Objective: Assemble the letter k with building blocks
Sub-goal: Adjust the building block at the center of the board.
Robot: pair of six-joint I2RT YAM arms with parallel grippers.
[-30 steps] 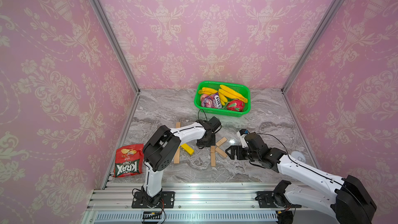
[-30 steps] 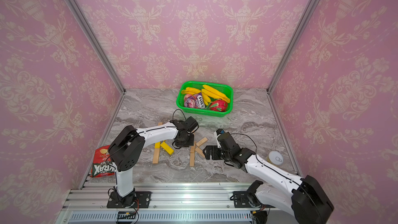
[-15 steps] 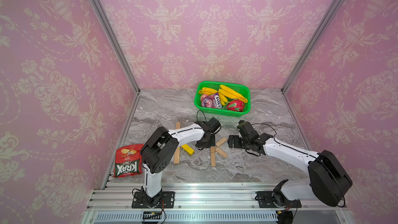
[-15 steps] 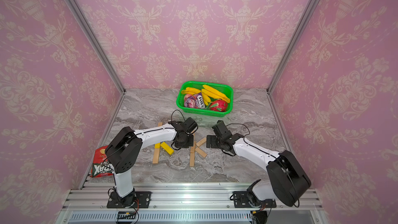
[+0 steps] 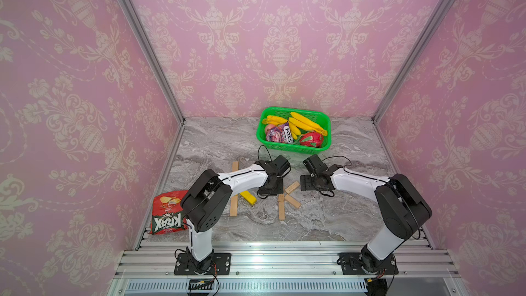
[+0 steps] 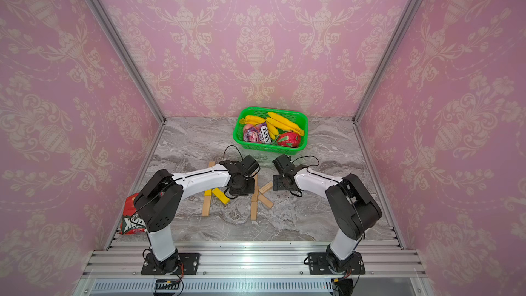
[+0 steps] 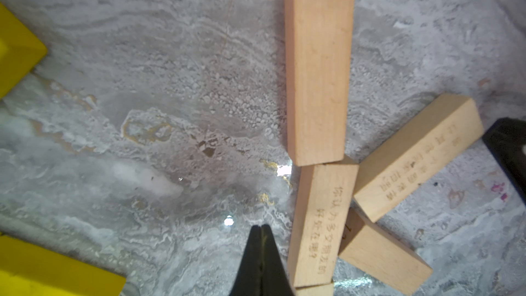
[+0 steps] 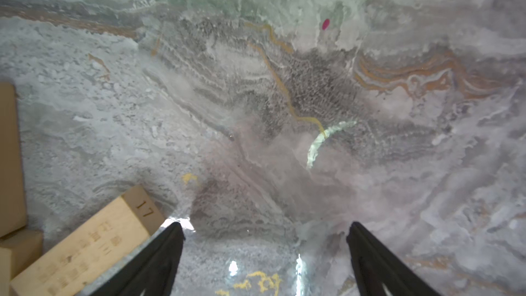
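Near the middle of the desk (image 5: 327, 223) the letter k (image 5: 281, 211) lies flat, all plain wood blocks, and looks basically built: a straight stem (image 7: 318, 66) with two slanted blocks (image 7: 415, 155) fanning off its middle block (image 7: 321, 223), their ends touching it. Part of the stem is hidden by the left arm (image 5: 244, 176) in both top views. Left fingers (image 7: 260, 254) are shut tight with nothing between them, tips low at the desk just beside the middle block, on the side away from the slants; contact is not clear. Likely reason: shut fingers work as a pusher or backstop, since the middle block sits slightly crooked against the long stem block next to it and the joint is a bit stepped. Right fingers (image 8: 162, 257) are spread wide and empty, low over bare desk, one tip just beside the outer corner of the slanted block stamped 17 (image 8: 94, 240); touching or not, cannot tell. Judged: open like that to straddle or nudge that slant's angle. Leftovers sit apart on the left arm's side, yellow blocks (image 5: 248, 197) and spare wood blocks (image 5: 233, 207), so they don't clutter the letter. Green basket (image 5: 287, 148) at the back and chips bag (image 5: 168, 212) at the front edge are well apart, not involved.
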